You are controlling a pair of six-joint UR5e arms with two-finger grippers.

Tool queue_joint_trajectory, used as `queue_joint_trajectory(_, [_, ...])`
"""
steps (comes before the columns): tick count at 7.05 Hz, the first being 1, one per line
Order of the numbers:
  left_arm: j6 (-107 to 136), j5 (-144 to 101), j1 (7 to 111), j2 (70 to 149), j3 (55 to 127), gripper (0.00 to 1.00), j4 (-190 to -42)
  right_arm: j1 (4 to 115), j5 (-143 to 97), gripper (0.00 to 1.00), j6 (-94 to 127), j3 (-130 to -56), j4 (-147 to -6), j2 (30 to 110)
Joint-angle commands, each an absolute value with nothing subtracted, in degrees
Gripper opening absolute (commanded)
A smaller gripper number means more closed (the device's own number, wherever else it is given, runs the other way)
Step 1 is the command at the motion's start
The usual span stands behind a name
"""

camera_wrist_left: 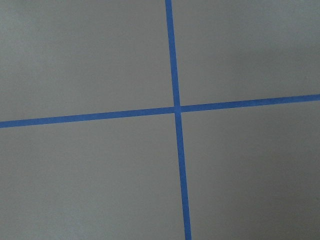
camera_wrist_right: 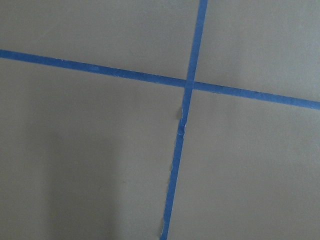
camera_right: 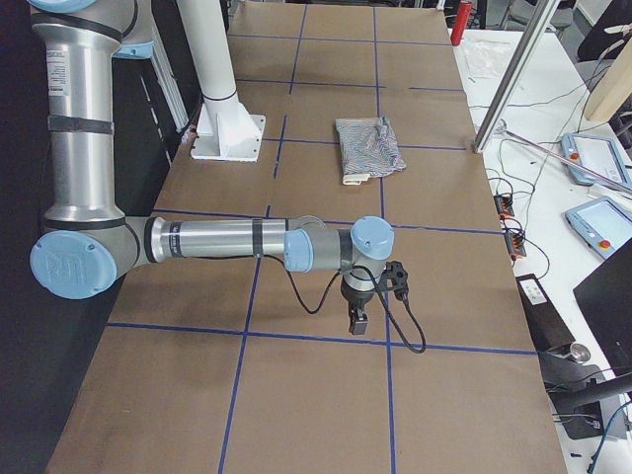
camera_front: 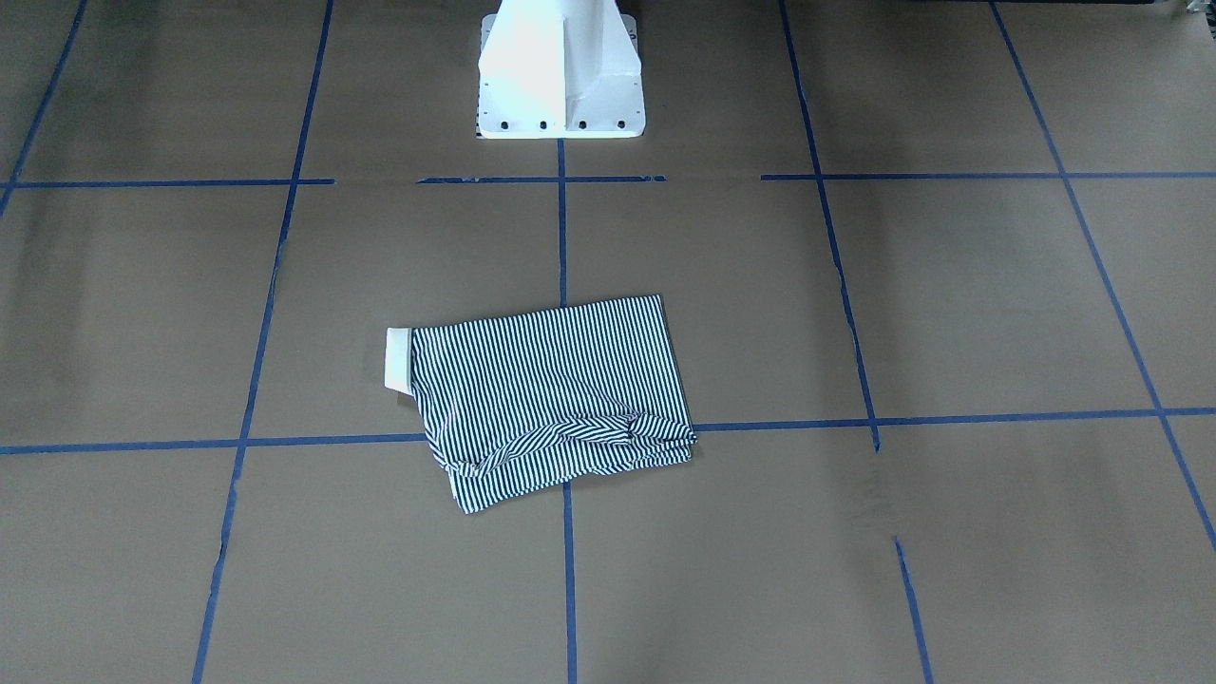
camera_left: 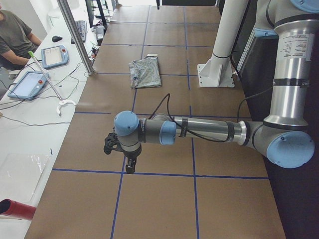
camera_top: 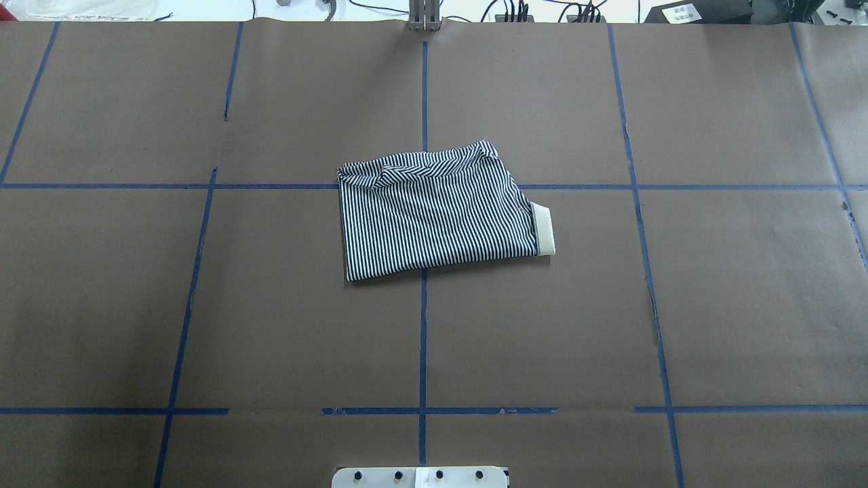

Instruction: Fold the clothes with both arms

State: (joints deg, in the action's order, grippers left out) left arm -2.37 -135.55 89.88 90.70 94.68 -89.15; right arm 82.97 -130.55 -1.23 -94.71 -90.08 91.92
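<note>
Overhead exterior: folded polo shirt [camera_top: 437,213] at centre of bench [camera_top: 203,305], long axis crosswise, collar [camera_top: 544,229] toward robot's right. Well apart, toward opposite bench ends: left gripper [camera_left: 129,168], right gripper [camera_right: 356,323]; neither nearer; open or closed, cannot tell

**Operator A:** Report the work surface.

**Operator B:** I see brown paper [camera_top: 305,325] covering the table, divided into rectangles by blue tape lines [camera_top: 422,339]. Each wrist view shows one tape crossing: the left crossing [camera_wrist_left: 176,109] is clean, and the right crossing [camera_wrist_right: 190,84] has a ragged tape edge just below it.

**Operator A:** And beside the table?

**Operator B:** In the exterior left view I read a white bench [camera_left: 30,134] running along the table. It carries one teach pendant [camera_left: 56,56], a second pendant [camera_left: 27,84] nearer the camera, a keyboard [camera_left: 79,30] and a mouse [camera_left: 58,38]. A person [camera_left: 15,37] sits at the far end. A metal post [camera_left: 75,35] rises at the table edge. A red cylinder [camera_left: 15,209] lies at the near corner, partly cut off.
</note>
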Motion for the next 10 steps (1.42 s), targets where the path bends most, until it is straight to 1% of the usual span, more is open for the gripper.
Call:
queue_joint_trajectory(1, [-2.2,-136.6,89.8,90.7,95.1,1.00,-88.9,83.0,-130.6,1.00,-1.2,-94.5,-90.1,92.0])
queue_joint_trajectory(10, [-2.4,-138.2,89.7,90.0,94.6,1.00,-89.6,83.0,-131.2,1.00,-1.1,-94.7,-90.1,91.8])
